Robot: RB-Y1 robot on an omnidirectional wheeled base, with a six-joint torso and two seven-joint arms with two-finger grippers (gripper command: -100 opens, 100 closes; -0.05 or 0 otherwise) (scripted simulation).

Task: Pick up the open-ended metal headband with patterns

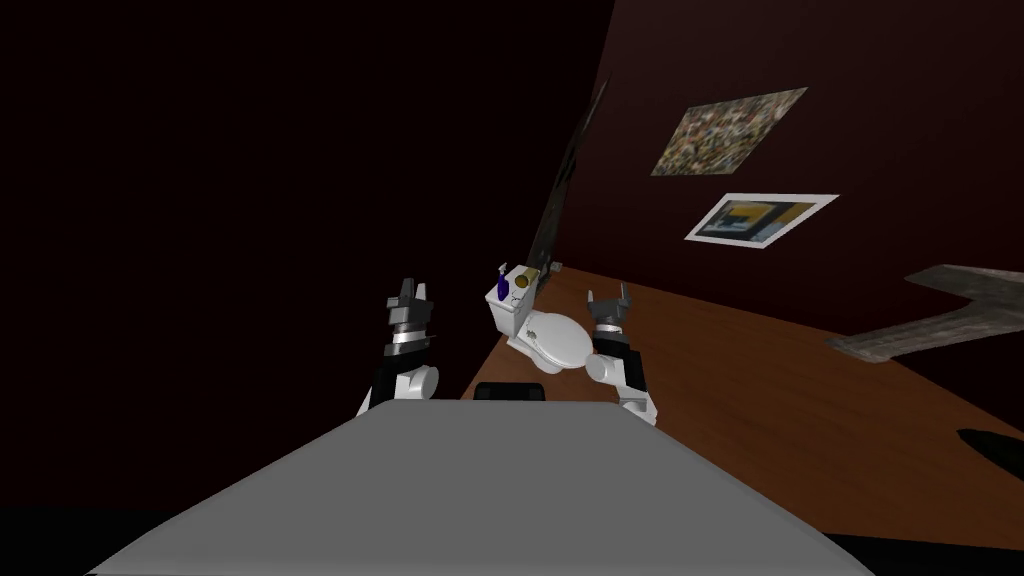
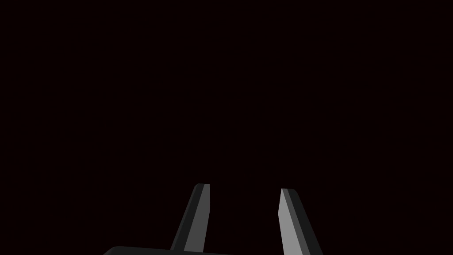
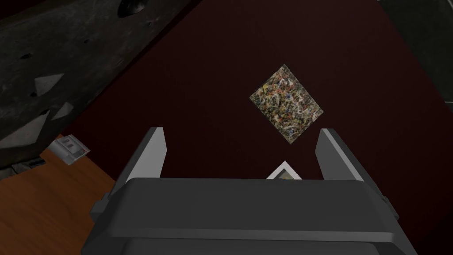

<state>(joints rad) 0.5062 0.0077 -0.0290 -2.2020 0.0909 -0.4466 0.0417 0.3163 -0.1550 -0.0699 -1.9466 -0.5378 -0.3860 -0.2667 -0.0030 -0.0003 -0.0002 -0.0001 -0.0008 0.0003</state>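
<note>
Dark red wall (image 1: 900,130), wooden floor (image 1: 760,400), white toilet (image 1: 548,338); left gripper (image 2: 244,187) partly open and right gripper (image 3: 241,130) spread wide, both empty.

Both arms are held forward, well apart from each other, the left forearm (image 1: 404,348) and right forearm (image 1: 613,352) each angled up and away from my chest, with the wrist in line with the forearm. My left fingers (image 1: 405,291) (image 2: 197,217) stand parted and empty, their tips leaning slightly toward one another in the left wrist view. My right fingers (image 1: 597,301) (image 3: 151,152) are spread wide and empty, both blades rising evenly from the dark gripper body.
</note>
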